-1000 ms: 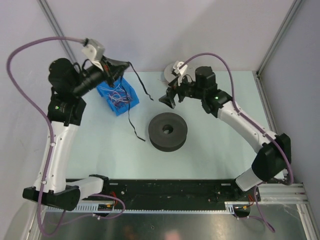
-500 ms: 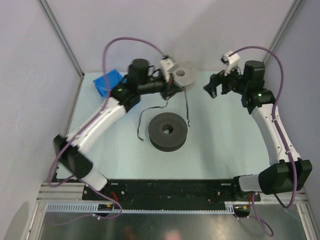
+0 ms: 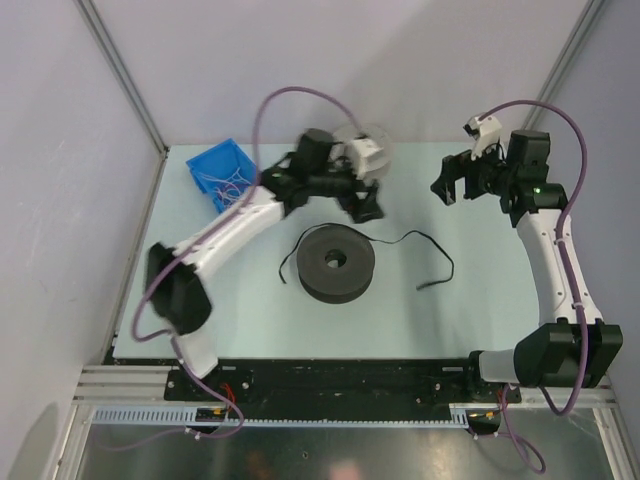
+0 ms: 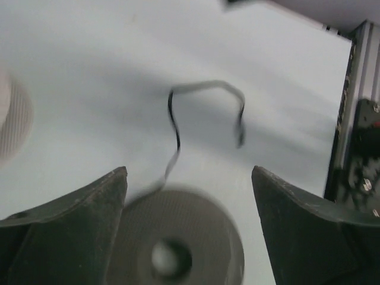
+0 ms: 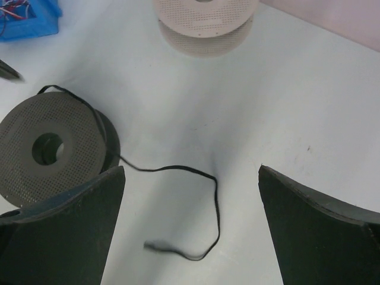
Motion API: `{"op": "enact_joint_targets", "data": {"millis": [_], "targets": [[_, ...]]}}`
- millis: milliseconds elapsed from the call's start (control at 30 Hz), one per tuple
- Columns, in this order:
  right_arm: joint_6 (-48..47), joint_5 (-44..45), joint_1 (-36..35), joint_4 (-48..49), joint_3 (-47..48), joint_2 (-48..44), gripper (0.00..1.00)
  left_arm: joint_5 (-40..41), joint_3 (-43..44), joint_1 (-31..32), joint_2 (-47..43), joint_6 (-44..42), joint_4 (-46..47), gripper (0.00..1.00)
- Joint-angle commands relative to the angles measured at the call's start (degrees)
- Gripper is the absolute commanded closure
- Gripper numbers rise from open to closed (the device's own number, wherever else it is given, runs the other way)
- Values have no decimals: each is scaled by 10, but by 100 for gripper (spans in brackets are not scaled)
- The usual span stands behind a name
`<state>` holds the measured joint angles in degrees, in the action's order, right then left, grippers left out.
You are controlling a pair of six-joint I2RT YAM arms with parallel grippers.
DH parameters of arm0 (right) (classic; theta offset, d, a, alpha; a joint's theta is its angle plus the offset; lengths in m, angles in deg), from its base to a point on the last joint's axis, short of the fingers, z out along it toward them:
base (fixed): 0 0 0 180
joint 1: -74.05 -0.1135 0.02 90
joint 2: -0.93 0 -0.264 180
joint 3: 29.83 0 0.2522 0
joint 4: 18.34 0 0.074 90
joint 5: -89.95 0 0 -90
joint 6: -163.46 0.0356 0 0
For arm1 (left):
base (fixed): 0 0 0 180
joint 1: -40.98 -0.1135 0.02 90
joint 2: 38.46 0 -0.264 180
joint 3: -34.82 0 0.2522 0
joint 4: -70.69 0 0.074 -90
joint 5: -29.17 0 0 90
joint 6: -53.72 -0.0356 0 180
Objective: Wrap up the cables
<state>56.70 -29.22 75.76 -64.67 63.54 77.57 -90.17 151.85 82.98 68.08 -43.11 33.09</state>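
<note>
One cable [image 3: 432, 245]: thin, limp black cord, string-like. It lies on the table, part of it draped over the dark spool's rim, the rest loose to the spool's right.
Cable axis: roughly left-right in the top view. The free stretch wavers rightward, hooks back toward the near edge, and its tip points left. A short arc also shows at the spool's left side.
Wrist views of cable: wavy loop [image 4: 175, 127], blurred; the same loop is clear on the other side [image 5: 217, 208].
Dark spool [image 3: 336, 262]: charcoal, round, lying flat mid-table, perforated face, centre hole.
Left gripper [image 3: 365, 205]: jaws apart, nothing between them, just behind the dark spool.
Right gripper [image 3: 447, 185]: jaws apart, empty, far right, well apart from the cable.
Pale spool [image 3: 372, 140]: off-white, perforated top, at the far edge, partly hidden by the left arm.
Blue bin [image 3: 222, 172]: plastic, far-left corner, thin coloured wires inside.
Table [image 3: 480, 300]: smooth, pale.
</note>
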Motion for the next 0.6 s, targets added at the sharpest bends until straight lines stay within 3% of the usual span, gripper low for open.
{"op": "enact_joint_targets", "data": {"millis": [0,133,300,400,567], "targets": [[-10,-21,-23,-17,-2,-1,1,-94,-171,-130,-203,6,-16,7],[36,41,-73,11,-8,16,1,-78,-359,-208,-341,1,-18,7],[25,32,-123,25,-10,32,1,45,-557,-229,-460,-71,-23,16],[16,43,-156,32,-10,34,1,122,-609,-230,-470,-64,-24,29],[16,71,-188,56,-10,39,1,162,-608,-229,-423,-25,-15,36]]}}
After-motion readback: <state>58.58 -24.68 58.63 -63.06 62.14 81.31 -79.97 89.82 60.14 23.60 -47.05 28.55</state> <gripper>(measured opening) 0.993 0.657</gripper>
